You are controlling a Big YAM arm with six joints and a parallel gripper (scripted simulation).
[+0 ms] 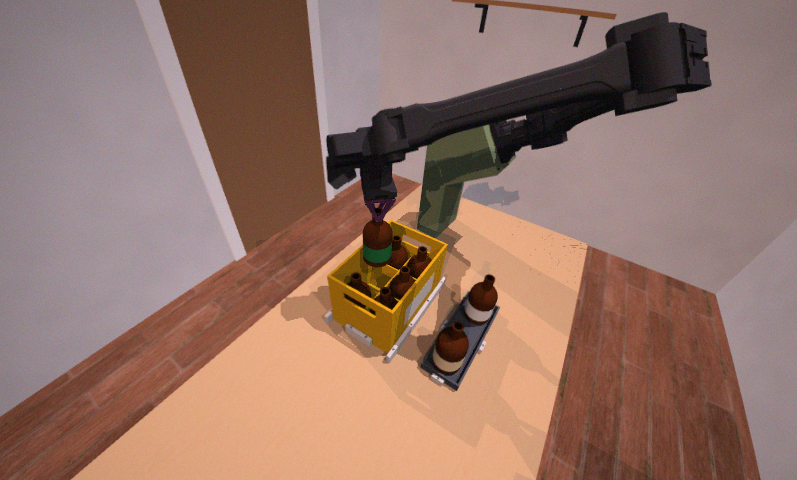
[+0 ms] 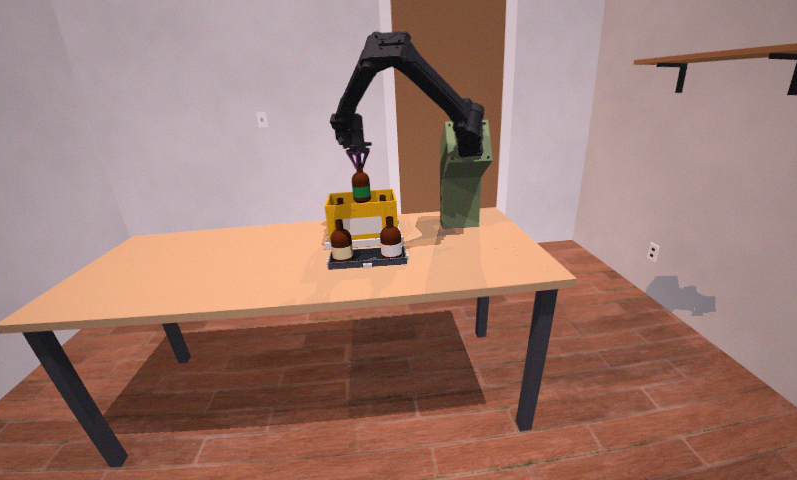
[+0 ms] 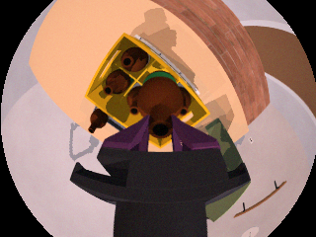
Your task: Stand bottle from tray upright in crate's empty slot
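Green-labelled brown glass bottle [image 1: 377,242] hangs upright directly below my purple-fingered claw [image 1: 380,212], pinched by its neck, above the yellow plastic crate's [image 1: 354,309] empty middle slot; I judge straight down next.

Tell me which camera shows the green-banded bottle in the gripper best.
The top view: the green-banded bottle hangs upright by its neck from the gripper, above the yellow crate. The exterior view shows it small and distant. The wrist view sees only its top.
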